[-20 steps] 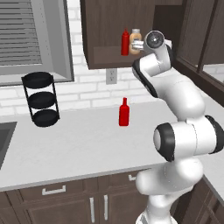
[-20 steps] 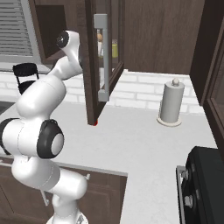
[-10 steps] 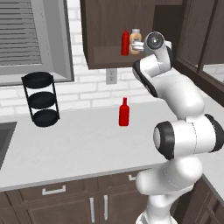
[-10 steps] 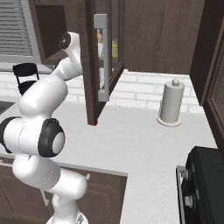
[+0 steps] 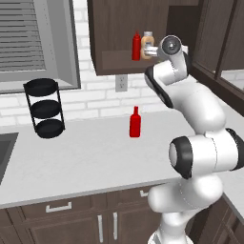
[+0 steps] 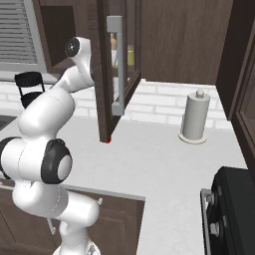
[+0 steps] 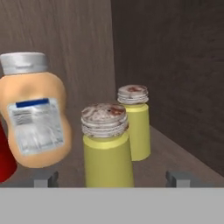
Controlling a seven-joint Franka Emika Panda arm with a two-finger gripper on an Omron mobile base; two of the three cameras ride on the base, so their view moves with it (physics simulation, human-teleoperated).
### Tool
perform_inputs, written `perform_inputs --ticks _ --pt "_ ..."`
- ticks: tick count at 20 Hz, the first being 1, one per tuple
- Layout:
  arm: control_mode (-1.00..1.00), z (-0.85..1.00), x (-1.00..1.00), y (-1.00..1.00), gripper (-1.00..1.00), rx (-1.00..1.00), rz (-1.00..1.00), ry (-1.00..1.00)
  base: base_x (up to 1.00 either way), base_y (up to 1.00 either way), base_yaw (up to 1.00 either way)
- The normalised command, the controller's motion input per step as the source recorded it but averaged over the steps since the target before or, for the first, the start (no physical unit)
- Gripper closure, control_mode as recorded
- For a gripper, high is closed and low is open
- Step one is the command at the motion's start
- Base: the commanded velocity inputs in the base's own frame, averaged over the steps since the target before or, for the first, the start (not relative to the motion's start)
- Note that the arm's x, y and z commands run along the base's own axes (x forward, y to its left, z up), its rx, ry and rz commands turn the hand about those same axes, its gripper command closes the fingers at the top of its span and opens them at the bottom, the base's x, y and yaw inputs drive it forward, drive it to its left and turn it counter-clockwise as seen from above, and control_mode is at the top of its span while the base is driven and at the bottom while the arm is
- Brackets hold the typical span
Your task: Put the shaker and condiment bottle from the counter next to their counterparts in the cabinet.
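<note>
Shaker (image 7: pixel 107 146) at lower centre of hand view, on cabinet (image 7: pixel 175 65) shelf, between widely parted gripper (image 7: pixel 109 178) tips, untouched. Light, rigid, likely slick; grip cylindrical body below domed cap. Condiment bottle (image 5: pixel 135 123) mid-frame on counter (image 5: pixel 86 152).

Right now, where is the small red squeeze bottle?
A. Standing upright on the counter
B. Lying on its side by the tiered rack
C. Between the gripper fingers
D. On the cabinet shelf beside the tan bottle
A. The condiment bottle stands upright on the counter, out in the open below the cabinet; the gripper is up at the shelf with the shaker between its fingers.
</note>
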Motion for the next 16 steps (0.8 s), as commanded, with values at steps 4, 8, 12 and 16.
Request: perform_inputs --ticks 4,8,12,16 --pt "-1.0 0.0 -0.48 0.0 -1.0 0.0 0.01 0.0 0.0 0.0 0.0" --pt "-1.0 0.0 -0.57 0.0 -1.0 0.0 0.0 0.0 0.0 0.0 0.0" --pt "-1.0 0.0 -0.59 0.07 -1.0 0.0 0.0 0.0 0.0 0.0 0.0" --pt "-1.0 0.0 -0.58 0.25 -1.0 0.0 0.09 0.0 0.0 0.0 0.0"
